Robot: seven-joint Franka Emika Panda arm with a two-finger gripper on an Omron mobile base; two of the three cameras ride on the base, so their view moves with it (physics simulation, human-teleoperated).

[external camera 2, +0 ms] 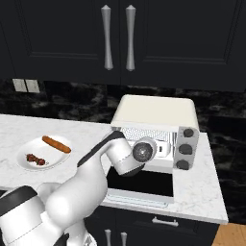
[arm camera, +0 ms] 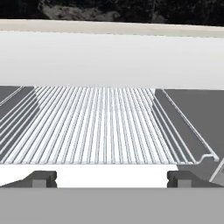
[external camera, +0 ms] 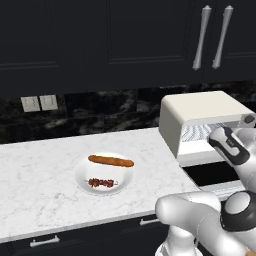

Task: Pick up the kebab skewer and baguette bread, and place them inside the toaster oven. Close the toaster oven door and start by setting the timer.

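My claw [arm camera: 112, 178] is spread wide and empty, facing the wire rack [arm camera: 100, 127] inside the open toaster oven [external camera: 200, 112]. Kebab skewer [external camera: 101, 182] and baguette bread [external camera: 111, 160] lie on a white plate [external camera: 82, 175], left on the desk [external camera: 40, 170].

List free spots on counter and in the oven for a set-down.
Bare: the wire rack inside the toaster oven; the counter left of the plate; the strip between plate and oven. Crowded: the plate with baguette bread and kebab skewer; the oven mouth, where the open fingers sit.
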